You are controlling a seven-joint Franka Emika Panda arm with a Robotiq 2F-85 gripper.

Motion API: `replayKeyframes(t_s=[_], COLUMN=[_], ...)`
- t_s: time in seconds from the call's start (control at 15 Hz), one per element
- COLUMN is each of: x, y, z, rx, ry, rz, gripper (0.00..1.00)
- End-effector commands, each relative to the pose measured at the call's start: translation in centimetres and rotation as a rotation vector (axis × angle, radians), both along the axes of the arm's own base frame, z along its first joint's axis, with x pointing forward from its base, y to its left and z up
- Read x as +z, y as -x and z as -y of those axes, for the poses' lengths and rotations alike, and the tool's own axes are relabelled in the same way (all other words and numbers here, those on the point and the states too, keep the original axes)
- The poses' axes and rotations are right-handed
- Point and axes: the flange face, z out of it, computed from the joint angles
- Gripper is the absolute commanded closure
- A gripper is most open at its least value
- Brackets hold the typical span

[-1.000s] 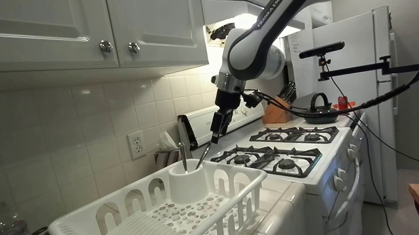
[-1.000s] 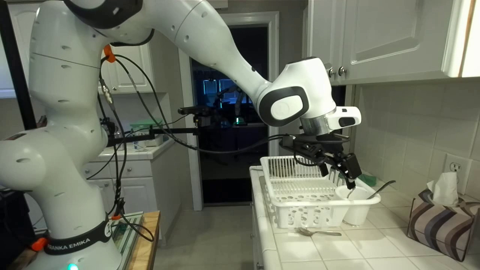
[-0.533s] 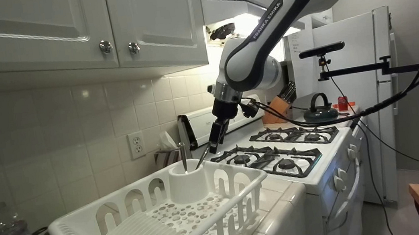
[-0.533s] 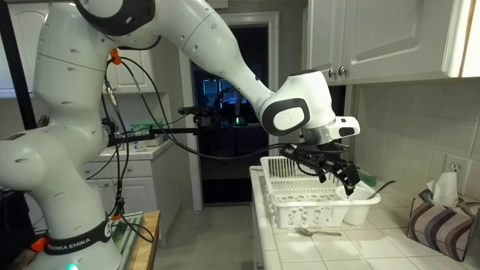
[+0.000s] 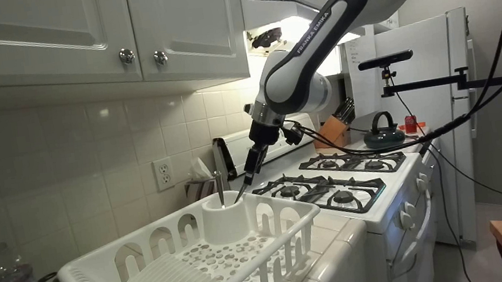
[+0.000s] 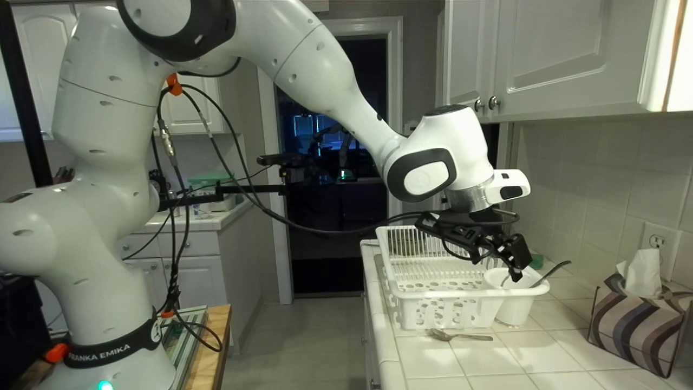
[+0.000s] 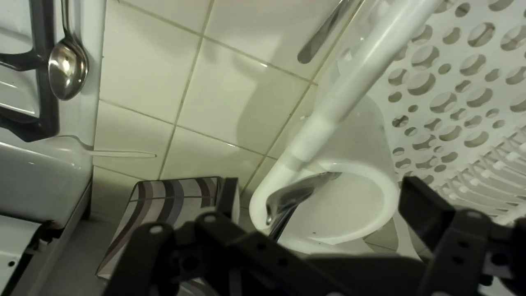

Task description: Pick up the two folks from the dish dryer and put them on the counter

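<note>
The end effector [image 7: 322, 201] stands spread, holding nothing, at the mouth of the white utensil cup [image 7: 388, 189]; whether it touches a handle is unclear. In the cup stand one fork [image 5: 220, 188] and a second fork [image 5: 241, 193], presumably, their heads hidden. The cup sits in the dish rack [image 6: 444, 295]; beside the rack, on the tiled bench [image 6: 525, 349], lies what looks like a spoon [image 6: 457, 336]. By my reading neither fork is delivered: two pickups and two placings remain.

Gripper [image 6: 497, 266] just above white cup [image 6: 516, 310], dark utensil [image 6: 553, 272] near it, dish rack [image 6: 455, 294] beneath, counter [image 6: 487, 362] lower, tissue box [image 6: 628, 331] apart.
</note>
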Motion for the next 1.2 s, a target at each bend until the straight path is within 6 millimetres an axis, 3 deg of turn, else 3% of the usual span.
replayKeyframes(t_s=[0.0, 0.47, 0.53, 0.67, 1.13], x=[-0.6, -1.0, -0.9, -0.9, -0.7], y=[-1.1, -1.8, -1.9, -2.0, -2.3], z=[0.4, 0.5, 0.4, 0.4, 0.6], rx=[0.014, 0.022, 0.025, 0.027, 0.029], ry=[-0.018, -0.031, -0.032, -0.035, -0.037], rz=[0.022, 0.025, 0.027, 0.03, 0.038], gripper=[0.0, 0.0, 0.25, 0.34, 0.84])
